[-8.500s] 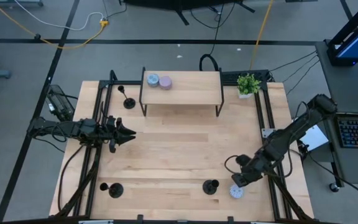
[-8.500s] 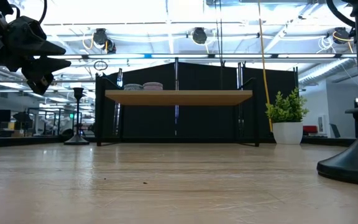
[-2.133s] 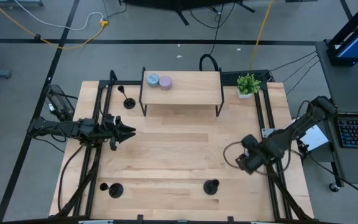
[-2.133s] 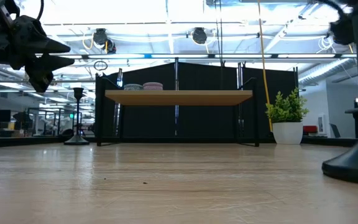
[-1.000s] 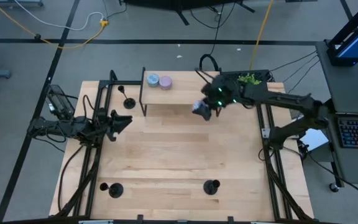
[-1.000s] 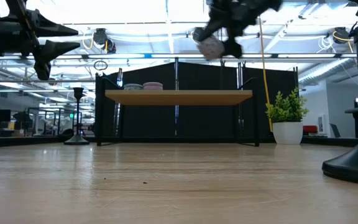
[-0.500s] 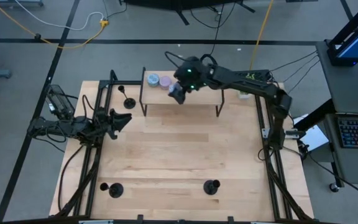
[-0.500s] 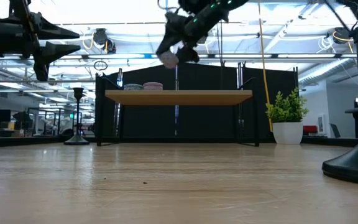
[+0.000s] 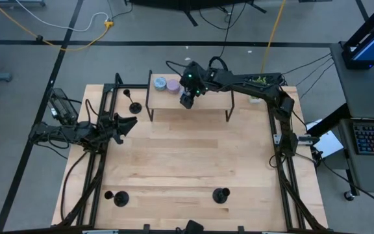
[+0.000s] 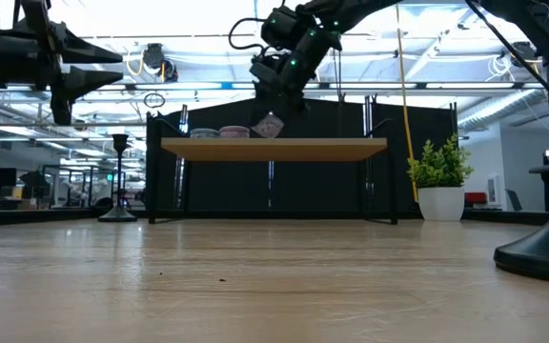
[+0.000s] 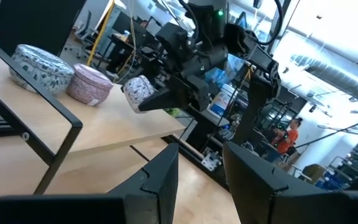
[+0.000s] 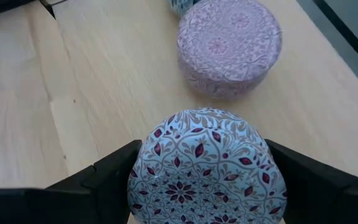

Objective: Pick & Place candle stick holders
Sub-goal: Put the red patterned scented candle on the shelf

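Three black candle stick holders stand on their round bases on the table: one at the far left (image 9: 134, 106), one at the near left (image 9: 117, 197), one near the front middle (image 9: 221, 194). My right gripper (image 9: 187, 99) is over the small wooden shelf (image 9: 206, 94), shut on a round white tin with a maroon pattern (image 12: 207, 165), right beside the lilac tin (image 12: 229, 45). My left gripper (image 9: 130, 125) is open and empty above the table's left side, level with the shelf's near edge. My right gripper pinches the patterned tin by its round side wall (image 12: 143, 163) between its two fingers, one on each side. The fingers (image 10: 276, 100) come slanting down from above. The tin (image 10: 268, 125) sits tilted in the hold, just over the shelf's top.
A pale-blue tin (image 9: 160, 83) and the lilac tin (image 9: 173, 86) rest on the shelf's left end. A small potted plant (image 9: 259, 88) stands at the table's far right. Black frame rails (image 9: 280, 130) run along both table sides. The middle of the table is bare wood.
My right gripper has carried the patterned tin from the table's near right up and across to just over the shelf top beside the lilac tin. It now holds the tin.
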`<move>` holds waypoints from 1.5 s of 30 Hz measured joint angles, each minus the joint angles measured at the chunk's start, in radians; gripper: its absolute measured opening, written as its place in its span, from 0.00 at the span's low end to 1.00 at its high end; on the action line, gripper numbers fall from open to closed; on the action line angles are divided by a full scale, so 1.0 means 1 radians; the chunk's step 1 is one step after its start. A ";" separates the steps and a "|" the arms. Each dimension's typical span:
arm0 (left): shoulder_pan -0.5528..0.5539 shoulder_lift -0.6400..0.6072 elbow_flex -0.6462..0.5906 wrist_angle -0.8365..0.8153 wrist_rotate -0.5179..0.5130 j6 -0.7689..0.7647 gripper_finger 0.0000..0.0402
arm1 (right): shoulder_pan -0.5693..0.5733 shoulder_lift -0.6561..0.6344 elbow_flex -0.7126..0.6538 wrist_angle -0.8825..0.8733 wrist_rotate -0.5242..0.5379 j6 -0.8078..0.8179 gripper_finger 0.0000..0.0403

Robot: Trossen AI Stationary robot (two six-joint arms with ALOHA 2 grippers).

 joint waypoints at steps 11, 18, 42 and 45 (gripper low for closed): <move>0.000 0.000 0.000 0.000 -0.017 -0.002 0.33 | 0.000 0.000 -0.046 0.029 0.033 -0.047 0.76; 0.000 0.000 0.000 -0.001 -0.015 -0.002 0.33 | 0.001 0.000 -0.049 0.074 0.048 -0.054 0.76; 0.000 0.000 0.000 -0.010 -0.059 0.012 0.33 | 0.037 -0.094 -0.051 0.152 0.064 -0.109 0.90; 0.000 0.000 0.000 -0.010 -0.058 0.010 0.33 | 0.037 -0.138 -0.051 0.085 0.152 -0.114 0.84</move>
